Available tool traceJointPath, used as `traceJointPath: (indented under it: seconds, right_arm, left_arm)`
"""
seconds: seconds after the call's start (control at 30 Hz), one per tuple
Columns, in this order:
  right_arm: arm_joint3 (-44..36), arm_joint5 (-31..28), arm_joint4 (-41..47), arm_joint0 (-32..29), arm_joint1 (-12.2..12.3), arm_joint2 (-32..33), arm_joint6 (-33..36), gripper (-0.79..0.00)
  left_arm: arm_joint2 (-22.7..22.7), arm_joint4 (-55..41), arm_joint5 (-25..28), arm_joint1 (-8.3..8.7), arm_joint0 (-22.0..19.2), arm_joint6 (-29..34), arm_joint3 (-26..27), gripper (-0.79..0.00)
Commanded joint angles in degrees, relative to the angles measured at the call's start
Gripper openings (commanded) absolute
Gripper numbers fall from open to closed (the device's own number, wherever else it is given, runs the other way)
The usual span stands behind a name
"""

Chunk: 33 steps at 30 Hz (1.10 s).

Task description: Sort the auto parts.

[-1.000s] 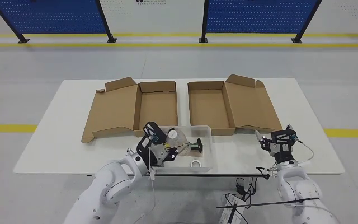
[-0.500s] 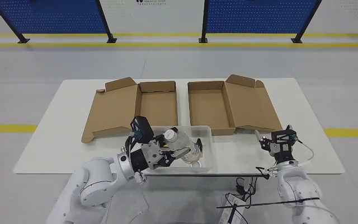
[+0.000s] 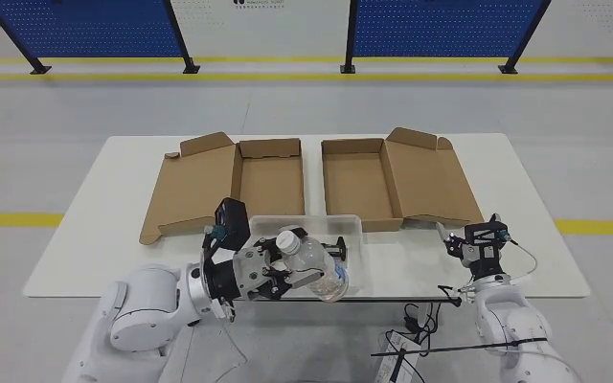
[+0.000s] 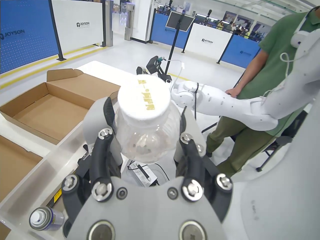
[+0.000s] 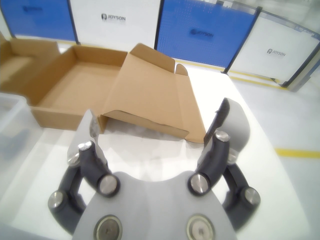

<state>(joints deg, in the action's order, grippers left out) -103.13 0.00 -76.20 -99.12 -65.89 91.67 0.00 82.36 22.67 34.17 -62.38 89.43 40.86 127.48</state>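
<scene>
On the far left of the table (image 3: 86, 249) there's a wide strip of white top, then the left box (image 3: 271, 187) lying open with its lid flap folded out to the left and its bare cardboard floor showing. A narrow gap of tabletop runs between it and the right box.

Near the front edge, the left gripper (image 3: 287, 268) has its fingers closed round the neck end of a clear bottle (image 3: 314, 266). In the left wrist view the pads press in on both sides just under the cap (image 4: 144, 100). The cap is white with a line of yellow print, too small for me to make out. The bottle is tilted, cap toward the boxes and base sticking out past the front of the clear bin (image 3: 305, 224), right at the table's front edge.

The bin sits just in front of the two boxes. Inside it I can see a spray can (image 4: 46, 218) with a blue band, and a small dark part (image 3: 337, 248) toward the right side – can't tell what it is.

The right box (image 3: 359, 182) is open too, bare floor, lid flap out to the right.

Far right, by the front corner, the right gripper (image 3: 469, 236) sits spread wide with nothing between its fingers, just off the flap's near edge, with white tabletop all round it
</scene>
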Motion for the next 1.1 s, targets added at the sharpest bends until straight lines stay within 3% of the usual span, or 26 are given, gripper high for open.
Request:
traceJointPath:
  seconds: [0.0,0.63,0.87,1.07]
  right_arm:
    - [0.00,0.00,0.00,0.00,0.00,0.00,0.00,0.000]
    - [0.00,0.00,0.00,0.00,0.00,0.00,0.00,0.000]
    - [0.00,0.00,0.00,0.00,0.00,0.00,0.00,0.000]
    - [0.00,0.00,0.00,0.00,0.00,0.00,0.00,0.000]
  left_arm:
    - [0.01,0.04,-0.02,0.10,-0.07,0.01,-0.11,-0.785]
    - [-1.48,1.77,-0.85,0.84,-1.55,-1.02,-2.06,-0.785]
    - [-2.66,7.84,-2.80,0.85,-3.06,-3.32,-3.91,-0.785]
    - [-4.42,17.14,-7.44,0.46,-4.85,-9.41,-7.07,-0.785]
